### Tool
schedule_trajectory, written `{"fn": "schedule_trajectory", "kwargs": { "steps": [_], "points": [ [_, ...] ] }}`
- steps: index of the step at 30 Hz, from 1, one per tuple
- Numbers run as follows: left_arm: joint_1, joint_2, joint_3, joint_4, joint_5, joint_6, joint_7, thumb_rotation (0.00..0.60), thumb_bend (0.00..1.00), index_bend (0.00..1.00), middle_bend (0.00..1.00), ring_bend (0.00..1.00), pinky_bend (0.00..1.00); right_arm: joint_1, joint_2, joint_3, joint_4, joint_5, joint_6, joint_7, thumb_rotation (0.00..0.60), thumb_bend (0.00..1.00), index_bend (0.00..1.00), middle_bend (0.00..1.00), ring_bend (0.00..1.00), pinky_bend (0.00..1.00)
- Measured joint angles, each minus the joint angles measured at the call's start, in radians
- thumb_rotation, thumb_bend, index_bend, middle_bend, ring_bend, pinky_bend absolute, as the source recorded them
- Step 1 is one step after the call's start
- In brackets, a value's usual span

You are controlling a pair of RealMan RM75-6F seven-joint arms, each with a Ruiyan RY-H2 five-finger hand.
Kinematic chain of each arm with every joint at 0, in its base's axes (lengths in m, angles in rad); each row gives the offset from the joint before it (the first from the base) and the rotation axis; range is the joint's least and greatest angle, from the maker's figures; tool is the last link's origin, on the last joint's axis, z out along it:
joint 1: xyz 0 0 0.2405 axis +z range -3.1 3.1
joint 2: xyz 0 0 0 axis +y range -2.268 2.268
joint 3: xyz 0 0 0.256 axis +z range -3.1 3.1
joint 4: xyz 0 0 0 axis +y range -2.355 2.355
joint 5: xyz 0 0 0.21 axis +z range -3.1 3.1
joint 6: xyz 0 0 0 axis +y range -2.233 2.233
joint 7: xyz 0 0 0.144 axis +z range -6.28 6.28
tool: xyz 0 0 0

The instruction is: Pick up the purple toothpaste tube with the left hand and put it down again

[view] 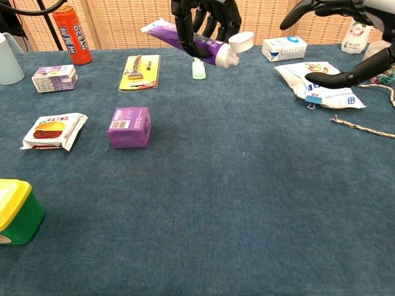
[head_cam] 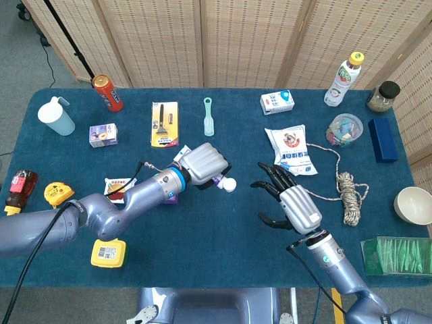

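Observation:
My left hand [head_cam: 204,163] grips the purple toothpaste tube [view: 199,43] above the table's middle. In the chest view the same left hand [view: 207,15] wraps its dark fingers round the tube, which is lifted well off the blue cloth. The tube tilts, its white cap [view: 237,45] pointing right and down; in the head view the cap [head_cam: 229,184] sticks out of the hand. My right hand [head_cam: 291,201] hovers to the right of the tube with fingers spread and nothing in it. It also shows at the chest view's top right, right hand [view: 345,37].
A purple box [view: 129,127], a snack packet [view: 54,131] and a yellow-lidded tub [view: 13,213] lie front left. A razor card [view: 141,68], green brush [head_cam: 208,116], red can [view: 73,26], white bag [view: 320,84], rope [head_cam: 349,196] and milk carton [view: 283,47] lie further back.

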Motion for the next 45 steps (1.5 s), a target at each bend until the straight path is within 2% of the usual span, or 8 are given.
{"fn": "schedule_trajectory", "kwargs": {
  "steps": [17, 33, 45],
  "points": [
    [-0.149, -0.051, 0.084, 0.012, -0.183, 0.046, 0.074, 0.600, 0.51, 0.50, 0.45, 0.42, 0.48, 0.058, -0.043, 0.006, 0.013, 0.022, -0.019, -0.016, 0.600, 0.33, 0.24, 0.00, 0.00, 0.00],
    [-0.183, -0.075, 0.107, 0.024, -0.228, 0.075, 0.077, 0.600, 0.51, 0.50, 0.45, 0.42, 0.48, 0.091, -0.064, -0.003, 0.018, 0.033, -0.042, -0.034, 0.600, 0.33, 0.25, 0.00, 0.00, 0.00],
    [-0.178, -0.069, 0.108, 0.016, -0.217, 0.088, 0.059, 0.600, 0.51, 0.50, 0.45, 0.42, 0.48, 0.100, -0.070, -0.016, 0.030, 0.052, -0.052, -0.053, 0.600, 0.33, 0.25, 0.00, 0.00, 0.00]
  ]
}}
